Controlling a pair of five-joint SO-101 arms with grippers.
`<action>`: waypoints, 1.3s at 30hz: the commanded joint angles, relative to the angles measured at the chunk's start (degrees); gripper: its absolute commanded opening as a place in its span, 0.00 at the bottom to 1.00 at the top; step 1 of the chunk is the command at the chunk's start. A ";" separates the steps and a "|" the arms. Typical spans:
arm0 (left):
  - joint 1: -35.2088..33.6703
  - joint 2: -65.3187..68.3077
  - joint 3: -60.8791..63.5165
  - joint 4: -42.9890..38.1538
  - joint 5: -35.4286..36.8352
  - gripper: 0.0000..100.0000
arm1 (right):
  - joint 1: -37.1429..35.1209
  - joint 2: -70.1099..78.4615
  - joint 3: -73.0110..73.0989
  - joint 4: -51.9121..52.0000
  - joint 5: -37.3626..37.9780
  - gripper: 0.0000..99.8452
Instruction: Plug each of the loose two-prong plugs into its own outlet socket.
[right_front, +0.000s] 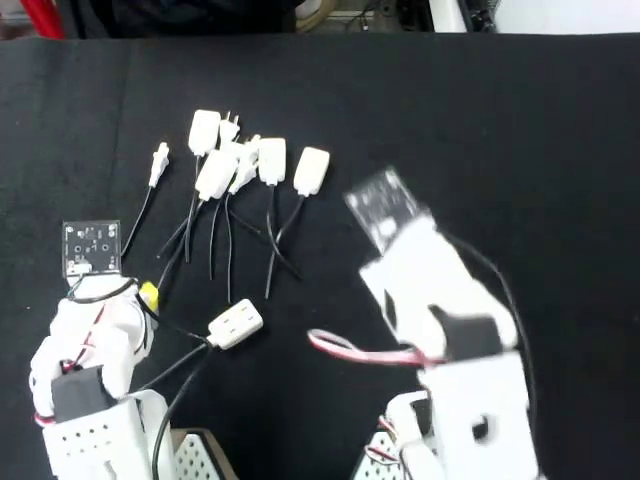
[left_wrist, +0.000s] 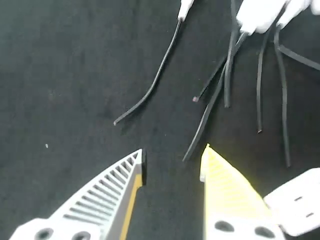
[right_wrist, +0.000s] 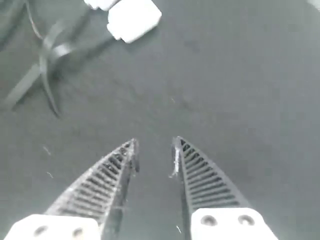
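Note:
Several white outlet sockets (right_front: 270, 160) with short black cords lie bunched at the back left of the black table. One of them (right_wrist: 134, 19) lies ahead of my right gripper (right_wrist: 155, 149), which is open over bare cloth with nothing between its fingers. A loose two-prong plug (right_front: 158, 163) lies left of the bunch, and its cord (left_wrist: 155, 82) runs toward my left gripper (left_wrist: 172, 167). That gripper is open and empty, low over the table. Another white socket block (right_front: 236, 324) rests beside it, close to the yellow finger (left_wrist: 225, 190).
Black cord ends (left_wrist: 260, 85) trail from the bunch toward the left arm (right_front: 90, 350). The right arm (right_front: 440, 300) stands over the right half of the table. Objects and a red thing line the table's back edge (right_front: 320, 30).

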 joint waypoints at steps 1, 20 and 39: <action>-1.10 -0.35 2.24 -2.73 0.35 0.20 | -5.27 16.13 -10.77 -7.30 -7.56 0.13; -0.66 -0.44 6.20 -4.13 0.18 0.20 | -14.86 71.87 -41.63 -33.58 -29.19 0.13; -0.57 -0.44 6.73 -3.69 0.18 0.20 | -17.23 106.68 -92.26 -5.10 -57.32 0.19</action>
